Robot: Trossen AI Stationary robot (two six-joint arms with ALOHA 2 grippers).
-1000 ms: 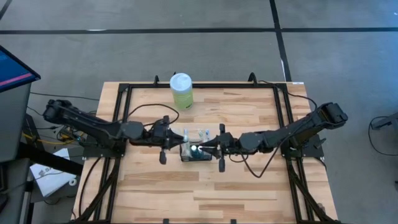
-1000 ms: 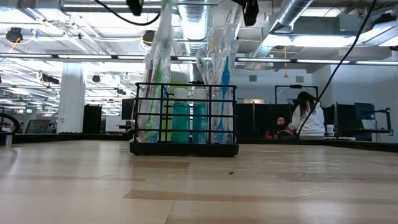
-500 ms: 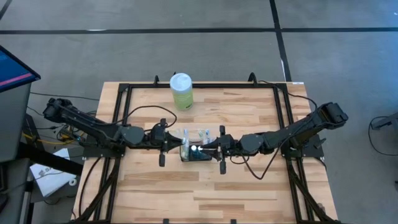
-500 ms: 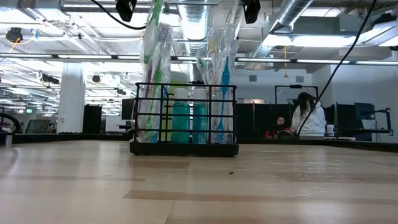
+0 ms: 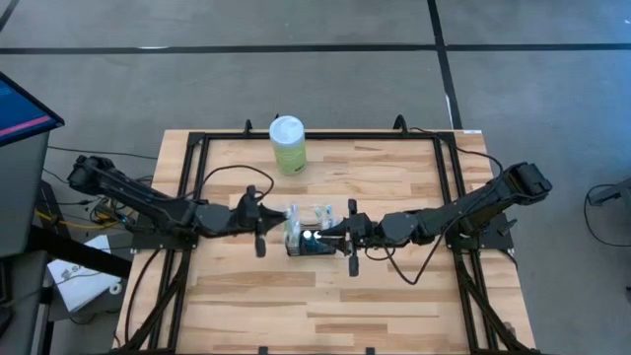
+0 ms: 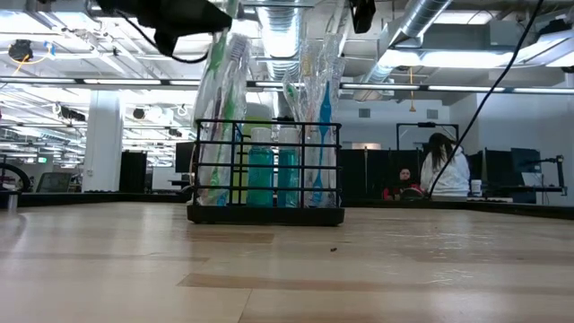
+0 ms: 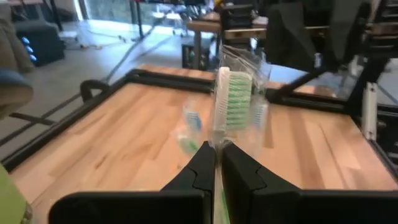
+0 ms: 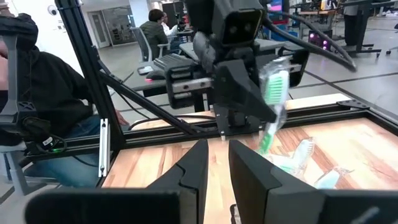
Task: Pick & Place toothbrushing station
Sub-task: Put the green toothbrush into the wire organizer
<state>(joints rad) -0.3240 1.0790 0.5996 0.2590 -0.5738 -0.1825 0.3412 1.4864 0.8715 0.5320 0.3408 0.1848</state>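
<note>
The toothbrushing station (image 5: pixel 311 245) (image 6: pixel 265 170), a black wire caddy, stands on its base at mid-table with teal tubes and several wrapped toothbrushes upright in it. My left gripper (image 5: pixel 280 221) (image 7: pixel 216 158) is at the caddy's left end, above its rim. It is shut on a green-bristled toothbrush (image 7: pixel 233 99) (image 6: pixel 222 81) in clear wrap. My right gripper (image 5: pixel 331 235) (image 8: pixel 217 165) hovers level over the caddy's right end. Its fingers stand a narrow gap apart, with nothing showing between them. My left gripper pinches the wrapped toothbrush between its two fingers just below the head (image 7: pixel 219 138). The fingers come nearly level from the table's left and lie across the brush. The brush stands head up, leaning a little toward the table's right. Its lower part (image 6: pixel 208 166) is inside the caddy's left compartment.
A pale green bottle with a white cap (image 5: pixel 288 144) stands near the table's far edge. A black frame (image 5: pixel 197 148) runs around the wooden top. People sit beyond the table (image 6: pixel 441 166) (image 8: pixel 37 106). Bare wood lies at the near side of the caddy.
My left gripper has come down and tipped, still shut on the toothbrush. The brush's head has sunk and shifted toward the table's left, while its lower part has stayed in the caddy. The caddy itself has not moved.
</note>
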